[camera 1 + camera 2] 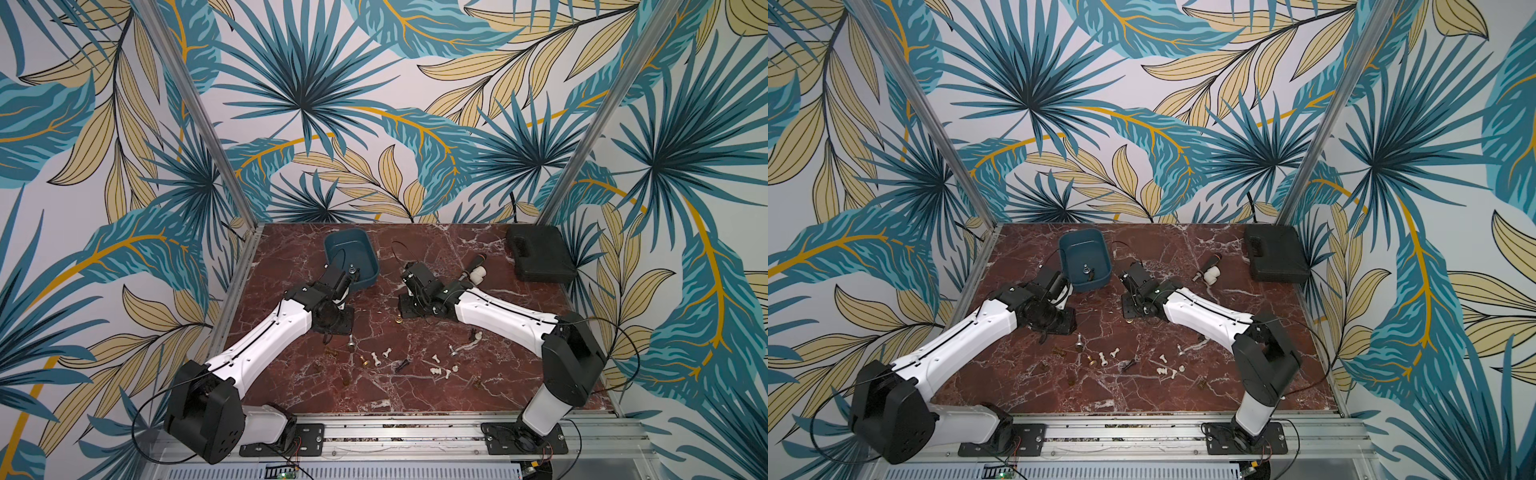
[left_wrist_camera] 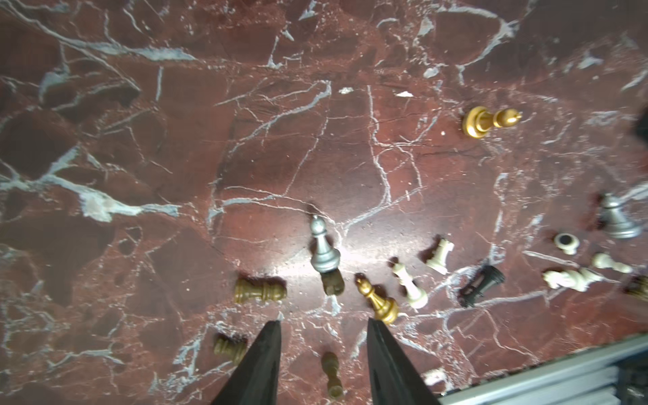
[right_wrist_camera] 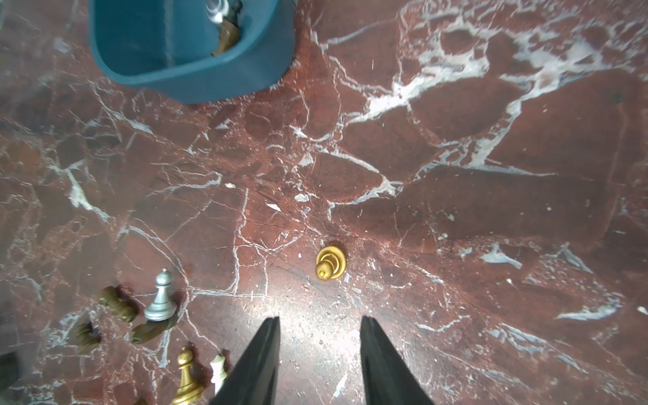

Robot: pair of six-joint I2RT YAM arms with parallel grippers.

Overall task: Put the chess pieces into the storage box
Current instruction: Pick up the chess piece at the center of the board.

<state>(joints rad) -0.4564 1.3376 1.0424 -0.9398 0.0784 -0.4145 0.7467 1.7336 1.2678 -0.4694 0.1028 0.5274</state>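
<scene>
Loose pieces lie scattered across the near counter, most of them toppled. Beyond them both pincers hang part-open and empty: the left pincer over the strewn pieces, the right pincer just short of an upright gold pawn. Farthest, left of centre, the box holds perhaps three pieces.

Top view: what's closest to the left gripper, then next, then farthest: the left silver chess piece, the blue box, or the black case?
1. Left silver chess piece, right by the left gripper.
2. Blue box, farther back, left side.
3. Black case, far back right corner.
</scene>
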